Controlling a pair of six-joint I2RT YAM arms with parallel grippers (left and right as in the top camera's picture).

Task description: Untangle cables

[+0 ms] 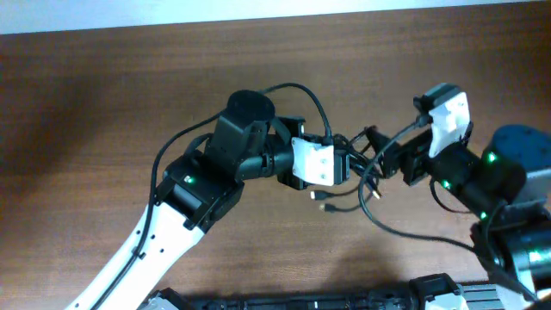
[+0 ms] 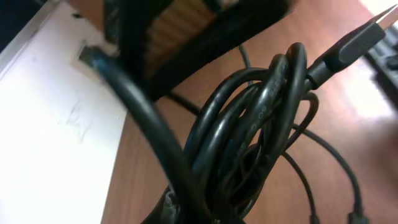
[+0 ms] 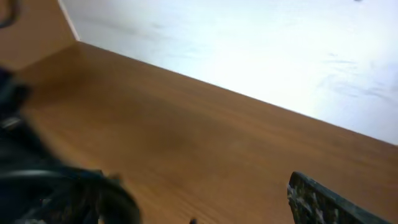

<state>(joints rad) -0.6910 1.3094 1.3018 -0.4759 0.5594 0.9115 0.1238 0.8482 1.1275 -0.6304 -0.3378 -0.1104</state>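
Note:
The cables (image 1: 360, 176) are a bunch of thin black cords hanging at the table's middle, between the two arms. My left gripper (image 1: 347, 165) is shut on this bunch. In the left wrist view the coiled cables (image 2: 261, 118) fill the frame above the gripper (image 2: 249, 211), and one dark plug (image 2: 367, 34) sticks out at the top right. A loose loop (image 1: 383, 222) trails toward the near edge, with a small plug (image 1: 325, 205) beside it. My right gripper (image 1: 379, 155) stands open just right of the bunch. Its fingers (image 3: 323, 202) are wide apart with bare table between them (image 3: 199, 205).
The brown wooden table (image 1: 103, 103) runs left and back to a white wall strip (image 1: 258, 13). The left arm (image 1: 189, 198) crosses from the near left. The right arm's body (image 1: 499, 185) fills the right side. A dark rail (image 1: 301, 301) lies along the near edge.

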